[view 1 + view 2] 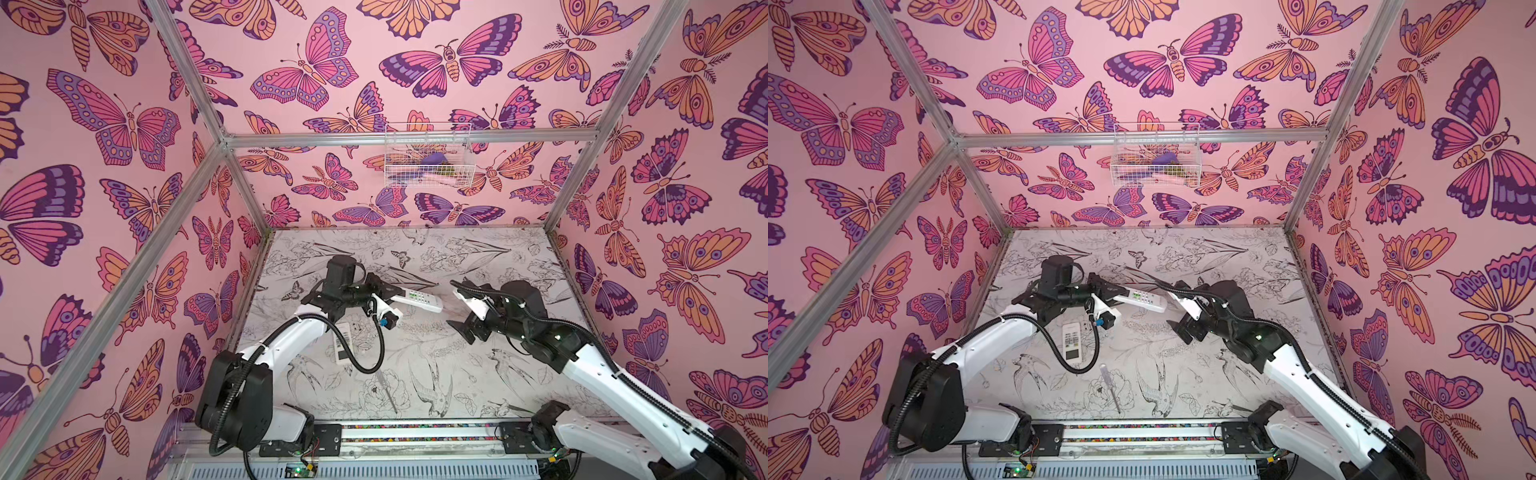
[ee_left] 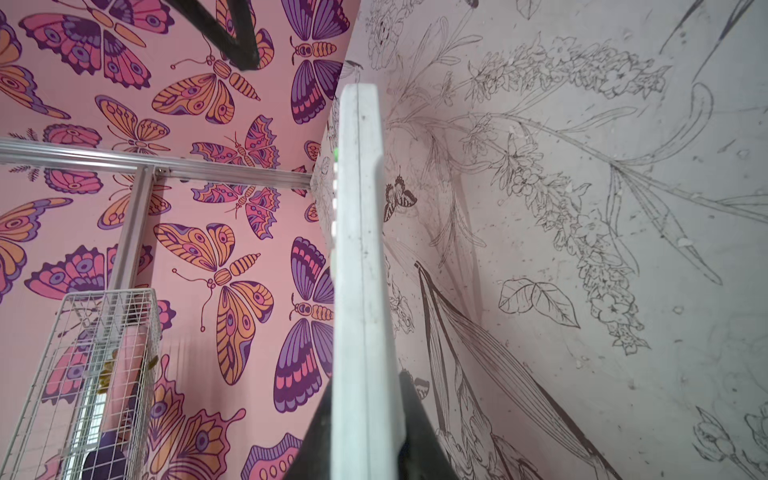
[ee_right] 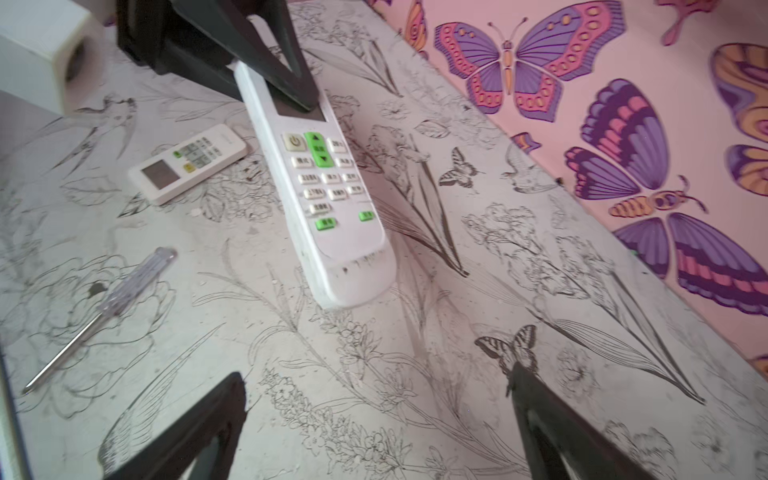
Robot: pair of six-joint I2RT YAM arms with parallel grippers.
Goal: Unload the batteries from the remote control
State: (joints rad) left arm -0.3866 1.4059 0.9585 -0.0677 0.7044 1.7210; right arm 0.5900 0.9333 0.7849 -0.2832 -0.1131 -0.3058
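While the left pincer grips the remote, its back hidden, the right pincer gapes empty.

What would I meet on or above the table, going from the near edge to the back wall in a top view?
screwdriver → flat remote lying on the table → held remote, lifted off the table in the left gripper → wire basket on the back wall.
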